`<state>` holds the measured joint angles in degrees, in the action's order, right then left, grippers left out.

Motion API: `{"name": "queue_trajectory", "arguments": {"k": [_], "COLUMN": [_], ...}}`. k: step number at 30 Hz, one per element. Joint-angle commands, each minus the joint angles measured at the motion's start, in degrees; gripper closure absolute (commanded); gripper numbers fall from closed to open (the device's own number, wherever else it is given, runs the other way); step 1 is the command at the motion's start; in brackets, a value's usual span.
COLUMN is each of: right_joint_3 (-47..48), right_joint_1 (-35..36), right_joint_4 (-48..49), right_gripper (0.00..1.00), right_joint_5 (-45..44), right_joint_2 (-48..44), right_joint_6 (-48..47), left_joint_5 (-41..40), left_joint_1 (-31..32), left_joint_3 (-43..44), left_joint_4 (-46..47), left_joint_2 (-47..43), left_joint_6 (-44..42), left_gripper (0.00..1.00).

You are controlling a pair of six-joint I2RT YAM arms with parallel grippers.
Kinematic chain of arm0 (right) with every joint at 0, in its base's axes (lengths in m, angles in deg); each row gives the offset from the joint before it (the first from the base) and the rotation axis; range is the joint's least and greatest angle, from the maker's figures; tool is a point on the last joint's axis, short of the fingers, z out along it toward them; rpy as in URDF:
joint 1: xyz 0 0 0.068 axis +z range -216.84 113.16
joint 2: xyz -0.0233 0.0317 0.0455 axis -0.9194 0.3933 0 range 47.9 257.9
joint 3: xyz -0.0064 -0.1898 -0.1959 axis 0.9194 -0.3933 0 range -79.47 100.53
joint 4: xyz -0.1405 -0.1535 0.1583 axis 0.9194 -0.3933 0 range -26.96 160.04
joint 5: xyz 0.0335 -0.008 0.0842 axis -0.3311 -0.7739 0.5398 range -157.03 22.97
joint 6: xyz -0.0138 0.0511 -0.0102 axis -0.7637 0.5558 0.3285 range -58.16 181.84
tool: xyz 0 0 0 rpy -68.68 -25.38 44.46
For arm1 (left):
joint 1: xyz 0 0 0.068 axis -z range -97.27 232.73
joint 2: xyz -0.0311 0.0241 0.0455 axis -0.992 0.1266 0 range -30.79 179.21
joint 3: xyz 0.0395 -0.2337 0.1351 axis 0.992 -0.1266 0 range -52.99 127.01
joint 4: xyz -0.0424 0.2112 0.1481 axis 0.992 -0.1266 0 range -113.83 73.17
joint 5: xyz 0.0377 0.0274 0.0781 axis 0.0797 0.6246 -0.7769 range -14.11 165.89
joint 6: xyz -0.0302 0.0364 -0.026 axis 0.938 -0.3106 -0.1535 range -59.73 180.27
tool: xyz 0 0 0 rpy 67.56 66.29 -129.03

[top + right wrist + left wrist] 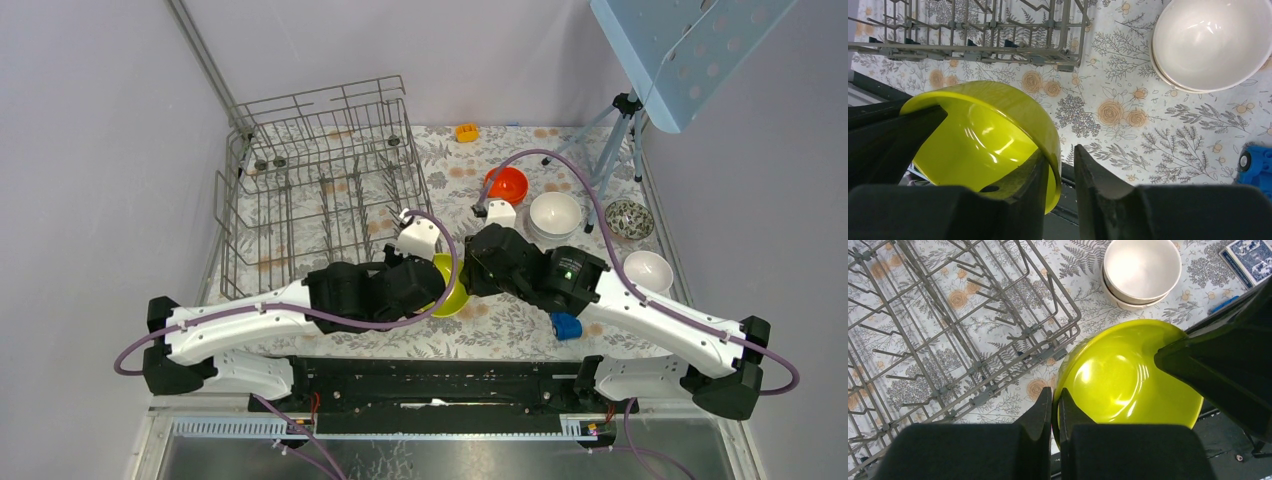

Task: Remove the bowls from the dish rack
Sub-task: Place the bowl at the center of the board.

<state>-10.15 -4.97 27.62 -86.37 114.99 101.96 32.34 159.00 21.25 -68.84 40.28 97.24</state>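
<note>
A table (500,325) spread with a pale cloth (455,180) printed in grey ferns and tan roses sits between plain lilac-grey walls (90,150). A tripod (620,125) stands at the far right corner, and a light blue perforated panel (690,50) hangs above it. The grey wire dish rack (320,190) fills the far left part of the table, and the cloth shows through its tines and floor. A small orange object (466,132) lies at the far edge. To the right of the rack stand an orange-red bowl (507,184), two white bowls (555,215) nested one in the other, a dark mottled bowl (629,218) near the right edge and a single white bowl (647,270) nearer than that; all show nothing inside. A blue toy car (566,326) lies near the near edge, by the right arm. The yellow-green bowl (1128,375) is outside the rack, just off its near right corner, tilted between the two arms. The left gripper (1055,396) is clenched on its rim. The right gripper (1062,156) straddles the opposite rim with its jaws parted, one finger inside against the wall and the other standing clear of the outside.
</note>
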Motion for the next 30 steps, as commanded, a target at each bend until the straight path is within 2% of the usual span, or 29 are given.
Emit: {"name": "queue_trajectory", "arguments": {"k": [1, 5, 13, 15, 16, 17, 18, 19, 22, 24, 30], "right_joint_3": [1.6, 1.8, 1.0, 0.8, 0.8, 0.7, 0.5, 0.2, -1.8, -3.9, -9.3], "right_joint_1": [0.1, 0.1, 0.1, 0.1, 0.1, 0.1, 0.1, 0.1, 0.1, 0.1, 0.1], "right_joint_4": [0.9, 0.6, 0.1, -0.5, -0.8, -1.5, -2.3, -3.1, -5.3, -6.5, -10.0], "right_gripper": [0.66, 0.67, 1.0, 1.0, 1.0, 1.0, 1.0, 1.0, 1.0, 1.0, 1.0], "right_joint_5": [-0.9, -1.2, 0.2, 0.5, 0.5, 0.5, 0.3, 0.1, -0.3, -0.3, 1.3], "right_joint_2": [-1.7, -2.1, -1.8, -2.3, -2.5, -3.0, -3.5, -4.1, -6.8, -9.2, -15.4], "right_joint_6": [-1.8, -2.1, -3.2, -3.3, -3.4, -3.5, -3.6, -3.7, -3.5, -3.2, -1.5], "left_joint_5": [-0.4, -0.6, 2.3, 3.7, 4.4, 5.0, 5.6, 6.1, 6.7, 7.1, 9.1], "left_joint_1": [0.4, 0.4, 0.4, 0.4, 0.4, 0.4, 0.4, 0.4, 0.4, 0.4, 0.4], "left_joint_3": [1.7, 1.5, 0.7, 0.6, 0.2, -0.3, -0.9, -1.7, -4.8, -6.4, -9.8], "left_joint_4": [0.6, 0.7, 3.5, 4.2, 4.7, 5.2, 5.8, 6.5, 8.4, 9.0, 9.6], "left_joint_2": [-0.2, 0.5, -0.7, -1.1, -1.5, -2.1, -2.8, -3.7, -7.0, -8.8, -15.4], "left_joint_6": [-0.9, -0.6, -0.4, -0.7, -0.8, -0.9, -0.9, -0.8, -0.2, 0.4, 2.1], "left_gripper": [1.0, 1.0, 1.0, 1.0, 0.92, 0.76, 0.52, 0.36, 0.04, 0.01, 0.01]}}
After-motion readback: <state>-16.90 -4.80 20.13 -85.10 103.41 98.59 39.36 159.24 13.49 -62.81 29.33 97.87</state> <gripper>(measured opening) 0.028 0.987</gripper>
